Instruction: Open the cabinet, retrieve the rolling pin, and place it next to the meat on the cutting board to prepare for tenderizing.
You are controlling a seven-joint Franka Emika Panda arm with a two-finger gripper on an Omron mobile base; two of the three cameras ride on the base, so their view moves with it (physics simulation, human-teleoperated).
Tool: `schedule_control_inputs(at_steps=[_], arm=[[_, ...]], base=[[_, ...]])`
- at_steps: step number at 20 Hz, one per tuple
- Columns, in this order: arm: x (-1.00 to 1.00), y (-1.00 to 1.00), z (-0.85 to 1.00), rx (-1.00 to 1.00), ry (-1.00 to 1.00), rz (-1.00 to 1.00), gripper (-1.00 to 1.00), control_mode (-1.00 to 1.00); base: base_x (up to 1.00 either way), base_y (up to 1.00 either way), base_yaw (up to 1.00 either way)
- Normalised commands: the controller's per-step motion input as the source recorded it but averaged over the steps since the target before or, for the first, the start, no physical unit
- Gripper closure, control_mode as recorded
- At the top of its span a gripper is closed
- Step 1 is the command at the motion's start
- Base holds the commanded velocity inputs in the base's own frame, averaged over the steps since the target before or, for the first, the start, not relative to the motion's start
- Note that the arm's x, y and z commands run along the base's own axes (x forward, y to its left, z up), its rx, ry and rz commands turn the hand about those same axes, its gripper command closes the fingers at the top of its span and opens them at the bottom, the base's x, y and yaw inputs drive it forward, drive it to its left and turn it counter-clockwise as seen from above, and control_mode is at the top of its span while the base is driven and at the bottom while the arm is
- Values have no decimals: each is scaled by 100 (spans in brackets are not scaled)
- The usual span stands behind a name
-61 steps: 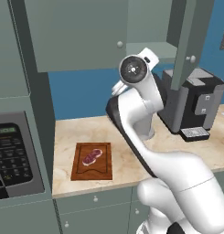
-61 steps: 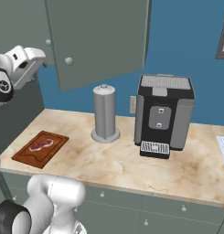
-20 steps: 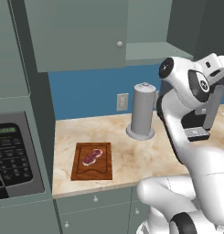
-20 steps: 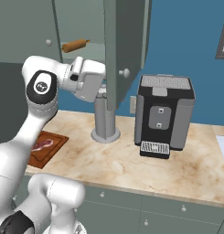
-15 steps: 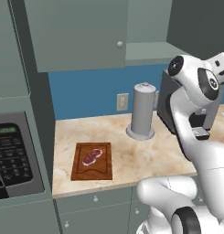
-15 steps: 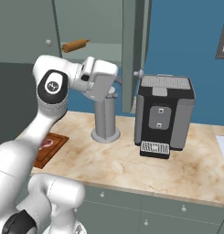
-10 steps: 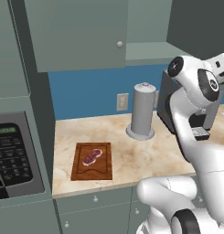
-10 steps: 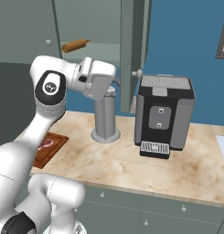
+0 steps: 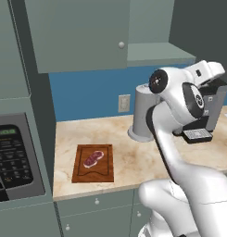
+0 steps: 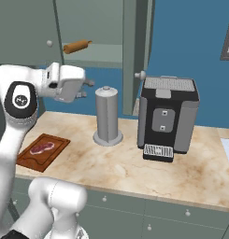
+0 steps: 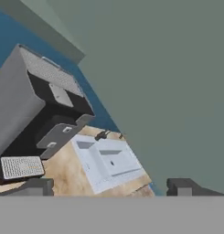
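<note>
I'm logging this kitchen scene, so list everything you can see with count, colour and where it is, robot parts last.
cabinet: one, grey-green, on the wall; right door swung open, left door shut.
rolling pin: one, light tan, on the shelf inside the open cabinet.
cutting board: one, reddish-brown, on the counter at the left.
meat: one, red-pink with white fat, on the cutting board.
paper towel holder: one, grey, upright mid-counter.
coffee machine: one, black and grey, right of the holder.
oven panel: one, black, in the tall unit at far left.
wall outlet: one, white, on the blue wall.
arm: one, white.
claw: one, open, holding nothing, beside the holder's top.
</note>
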Motion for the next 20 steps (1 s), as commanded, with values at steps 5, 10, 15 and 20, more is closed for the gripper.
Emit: schedule_control_inputs(at_steps=[5,10,15,20], arm=[[6,90,0,0,-28,32,-100,-100],[0,80,0,0,-47,34,-100,-100],[23,83,4,3,-27,28,-100,-100],[37,67,13,9,-7,13,-100,-100]], base=[[0,0,0],[0,0,0],[0,0,0],[0,0,0]])
